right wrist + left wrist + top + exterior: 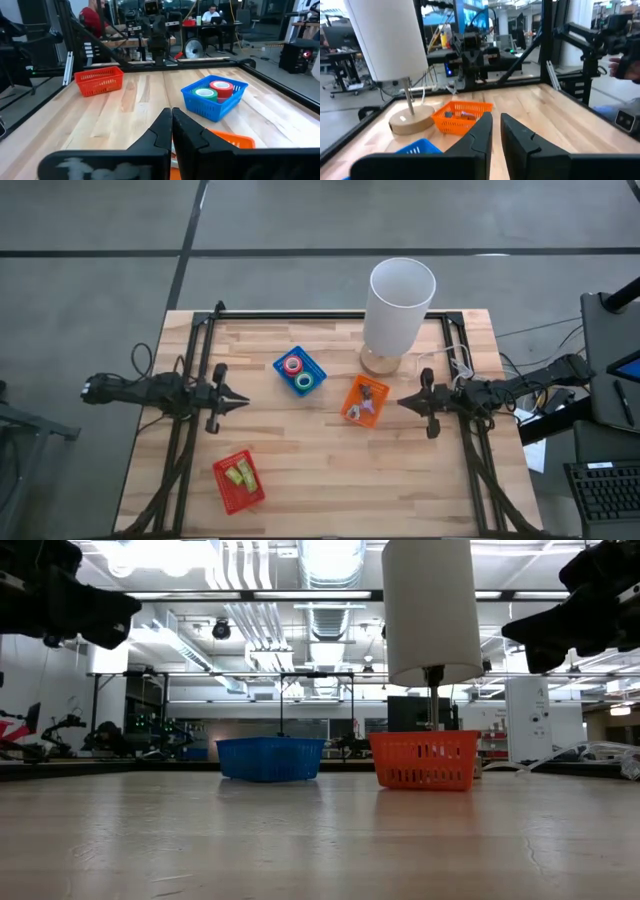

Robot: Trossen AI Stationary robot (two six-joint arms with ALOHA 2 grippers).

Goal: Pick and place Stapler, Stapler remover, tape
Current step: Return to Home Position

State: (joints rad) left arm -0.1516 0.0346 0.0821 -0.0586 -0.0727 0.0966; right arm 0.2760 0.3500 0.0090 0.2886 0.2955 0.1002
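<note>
Left gripper (pixel 240 398) and right gripper (pixel 405 401) hover at opposite sides, jaws closed on nothing — parked, seemingly since tape (pixel 292 364) sits sorted in blue basket (pixel 318 372).

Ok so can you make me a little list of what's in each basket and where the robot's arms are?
blue basket: two tape rolls, one red, one with a green face
orange basket: small stapler removers in mixed colours
red basket: green staplers
lamp: white shade, next to the orange basket
left end effector: raised, at the left, holding nothing
right end effector: raised, at the right, holding nothing
</note>
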